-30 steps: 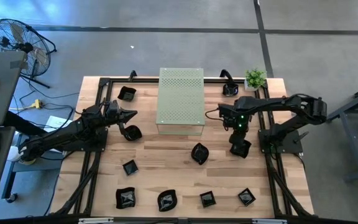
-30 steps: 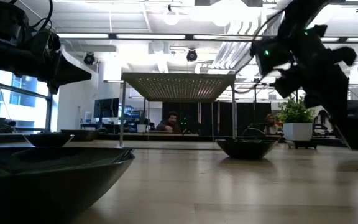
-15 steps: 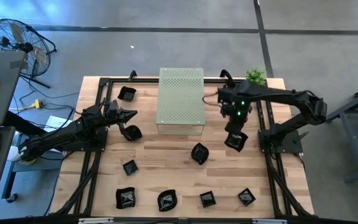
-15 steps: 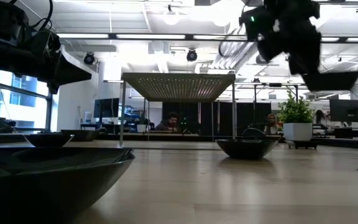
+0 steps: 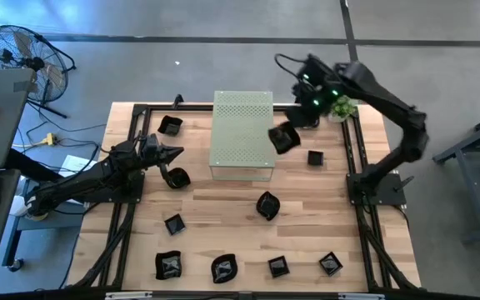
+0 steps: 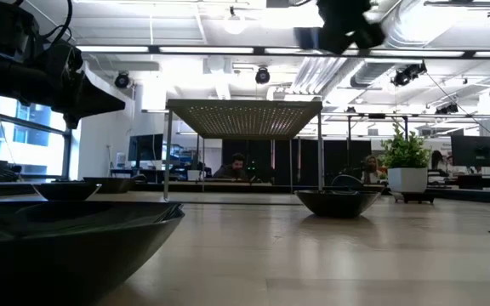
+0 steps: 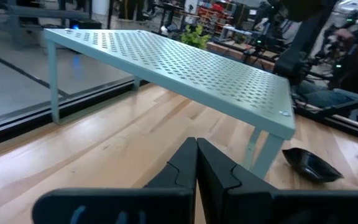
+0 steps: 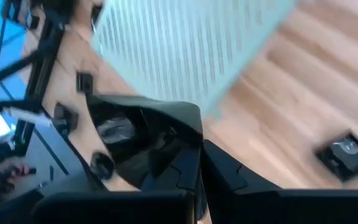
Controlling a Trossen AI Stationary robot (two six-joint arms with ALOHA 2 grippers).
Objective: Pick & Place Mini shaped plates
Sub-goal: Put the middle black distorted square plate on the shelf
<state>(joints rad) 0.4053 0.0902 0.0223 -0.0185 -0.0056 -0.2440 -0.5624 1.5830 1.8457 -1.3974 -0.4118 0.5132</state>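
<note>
One plate hangs clamped in the right gripper beside the shelf; next, lower and release. Left gripper, empty, jaws closed, waits at the bench's left edge.

Perforated box sits centre-rear on table. Mini shaped plates: two left of box, one right, four along front edge. Potted plant rear right.

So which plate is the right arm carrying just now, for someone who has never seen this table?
Find the pale green perforated shelf at the table's back centre. Just off its right edge, the right gripper is shut on a black mini plate, held above the wood. Unlike the small square plate lying nearby, it is in the air, not on the table.
</note>
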